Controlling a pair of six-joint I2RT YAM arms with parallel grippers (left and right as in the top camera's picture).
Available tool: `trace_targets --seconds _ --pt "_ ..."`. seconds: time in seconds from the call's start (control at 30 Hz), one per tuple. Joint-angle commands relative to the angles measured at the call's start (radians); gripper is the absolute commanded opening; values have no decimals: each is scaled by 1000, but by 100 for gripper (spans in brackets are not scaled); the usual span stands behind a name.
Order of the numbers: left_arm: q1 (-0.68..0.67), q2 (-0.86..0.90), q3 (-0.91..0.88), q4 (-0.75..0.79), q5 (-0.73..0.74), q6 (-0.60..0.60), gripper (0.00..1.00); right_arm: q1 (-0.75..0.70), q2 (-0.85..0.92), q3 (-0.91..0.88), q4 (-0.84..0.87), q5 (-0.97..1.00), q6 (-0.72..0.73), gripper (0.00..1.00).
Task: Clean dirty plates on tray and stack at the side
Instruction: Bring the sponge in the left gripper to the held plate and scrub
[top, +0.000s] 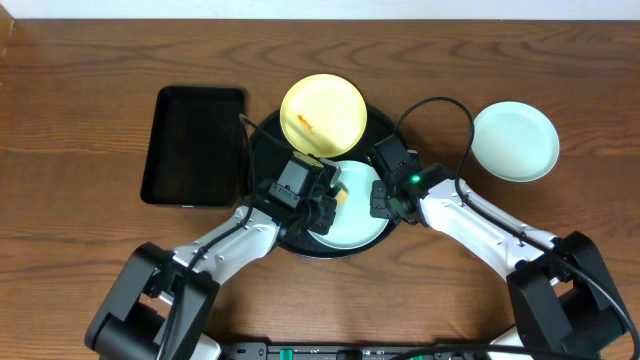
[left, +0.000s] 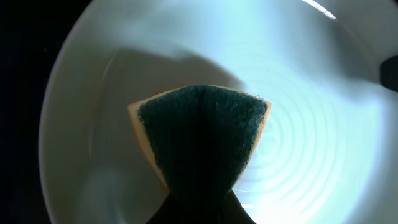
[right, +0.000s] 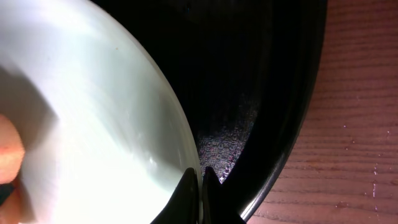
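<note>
A mint-blue plate (top: 352, 212) lies on the front of the round black tray (top: 262, 138); it fills the left wrist view (left: 311, 93) and shows in the right wrist view (right: 93, 124). My left gripper (top: 322, 200) is shut on a green-and-yellow sponge (left: 199, 134) pressed onto this plate. My right gripper (right: 200, 180) is shut on the plate's right rim. A pale yellow plate (top: 323, 113) with an orange smear lies at the tray's back. A second mint-blue plate (top: 514, 141) rests on the wood tabletop (top: 90, 100) to the right.
A smaller rectangular black tray (top: 194, 145) lies left of the round tray. My right arm's cable (top: 450, 105) loops above the tray's right side. The round tray's rim and wood grain show in the right wrist view (right: 298, 124).
</note>
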Motion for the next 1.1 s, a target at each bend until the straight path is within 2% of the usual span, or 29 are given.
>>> trace_targets --seconds 0.0,0.57,1.07 --pt "-3 24 -7 9 -13 -20 8 -3 1 -8 -5 2 -16 1" --pt "-3 72 -7 61 -28 -20 8 11 1 -8 -12 3 -15 1" --pt "-2 171 -7 194 -65 -16 8 11 1 -8 -15 3 -15 1"
